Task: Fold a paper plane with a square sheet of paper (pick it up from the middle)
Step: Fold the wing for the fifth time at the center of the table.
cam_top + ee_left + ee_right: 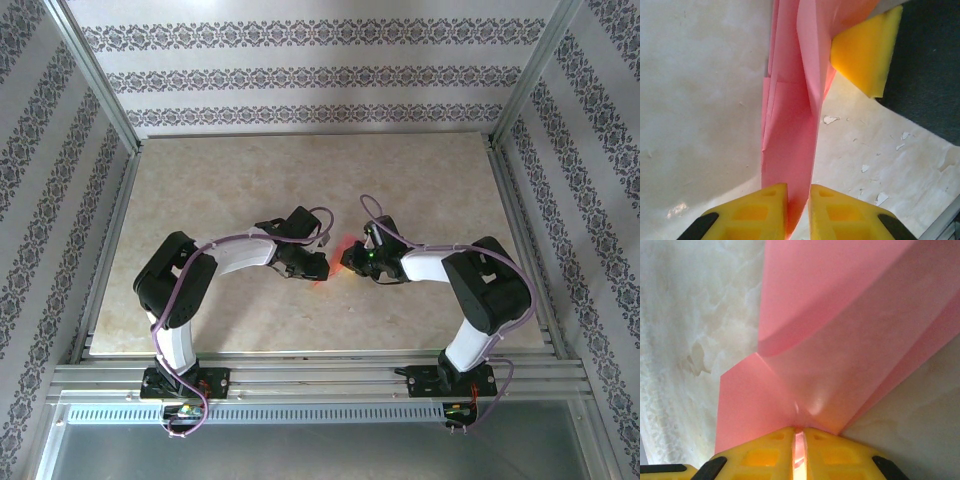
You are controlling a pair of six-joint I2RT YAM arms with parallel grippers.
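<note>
The salmon-pink sheet of paper (336,250) is folded into a narrow, layered shape with creases and hangs above the middle of the table between both grippers. My left gripper (322,266) is closing on one narrow end of the paper (790,125), which runs up from between its yellow fingers (760,210). My right gripper (348,260) faces it from the right and is shut on the paper's crease (840,340), a thin pink edge pinched in the slit between its pads (765,455). One yellow finger of the right gripper (865,55) presses the paper's far part.
The beige marbled tabletop (300,180) has an aluminium frame (320,370) around it and patterned walls on three sides. Both arms bend inward from their bases at the near edge. White flecks (830,120) mark the table surface under the paper.
</note>
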